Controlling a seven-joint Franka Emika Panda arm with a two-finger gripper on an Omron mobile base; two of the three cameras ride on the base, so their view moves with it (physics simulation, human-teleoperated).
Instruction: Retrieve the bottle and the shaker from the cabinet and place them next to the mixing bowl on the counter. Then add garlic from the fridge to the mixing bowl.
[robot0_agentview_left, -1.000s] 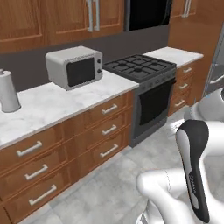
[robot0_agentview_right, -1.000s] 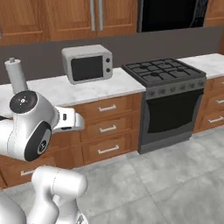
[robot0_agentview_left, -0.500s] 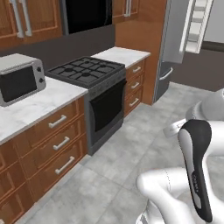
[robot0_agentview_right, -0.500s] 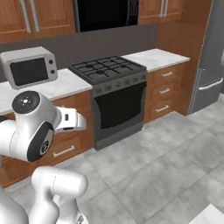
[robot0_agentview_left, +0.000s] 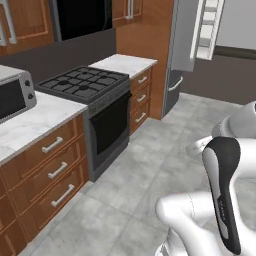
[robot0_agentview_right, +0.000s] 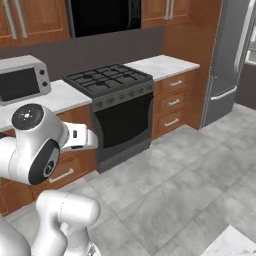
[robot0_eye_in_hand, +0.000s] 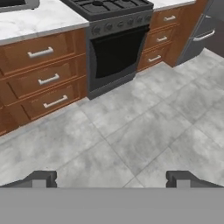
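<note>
Beyond the stove (robot0_agentview_left: 82, 85), at the far end of the counter (robot0_agentview_left: 122, 64) run, the fridge (robot0_agentview_left: 181, 47) is standing with its door swung open, white door bins (robot0_agentview_left: 206, 27) showing against the grey body. Base is facing the stove and counter at an angle; grey tile floor (robot0_eye_in_hand: 131, 131) is lying ahead in the hand view. Gripper (robot0_eye_in_hand: 111, 178) is pointing down at that floor, jaws spread wide, nothing between them. Microwave (robot0_agentview_right: 22, 80) is sitting on the marble to the left of the stove.

Progress, judged: bottle, shaker and mixing bowl are out of frame, so whether those two are already set beside the bowl cannot be told. Empty claw plus open fridge suggest the garlic leg is under way. Remaining, by my estimate: closing on the fridge, picking the garlic, carrying it to the bowl. Garlic's shelf position is not readable from this range.
</note>
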